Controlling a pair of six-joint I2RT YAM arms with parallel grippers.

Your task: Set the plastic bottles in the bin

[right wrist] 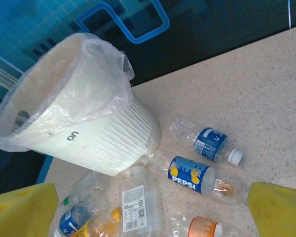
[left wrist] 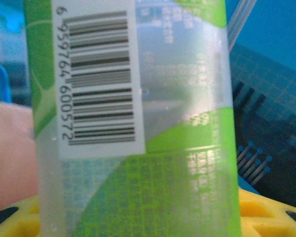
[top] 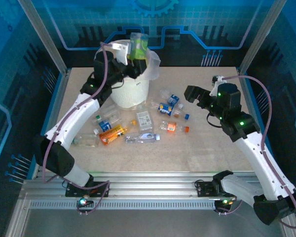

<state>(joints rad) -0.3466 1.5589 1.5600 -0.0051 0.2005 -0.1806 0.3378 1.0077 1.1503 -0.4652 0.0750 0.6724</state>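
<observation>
The left gripper (top: pixel 132 62) holds a green-labelled bottle (top: pixel 137 48) upright over the mouth of the bin (top: pixel 132 93), which stands toward 11 o'clock on the table (top: pixel 212 148). In the left wrist view the bottle's barcode label is close to the lens, its top and bottom cut off, with a yellow pad (left wrist: pixel 274 212) showing at each lower corner, pressed in on either side of it. From above, the bottle's lower end is hidden behind the gripper and the crumpled bag liner (top: pixel 153 61), so whether it has crossed the rim cannot be told. The right gripper (top: pixel 191 93) hangs at the bin's 3 o'clock, well apart from it and empty. Its pads (right wrist: pixel 276 207) sit at opposite lower corners of its wrist view, spread wide. The other bottles lie flat on the table, from the bin's 4 o'clock round to its 7 o'clock. A Pepsi bottle (right wrist: pixel 191 174) and a blue-labelled bottle with a white cap (right wrist: pixel 210 144) lie side by side nearest the right gripper. A clear bottle with a white label (right wrist: pixel 134 202) lies just below the bin's base, and an orange-labelled bottle (right wrist: pixel 204 228) is cut off by the frame edge. Farther toward 7 o'clock lie an orange bottle (top: pixel 112 134) and a clear one (top: pixel 86 140) — its label too small to read.
</observation>
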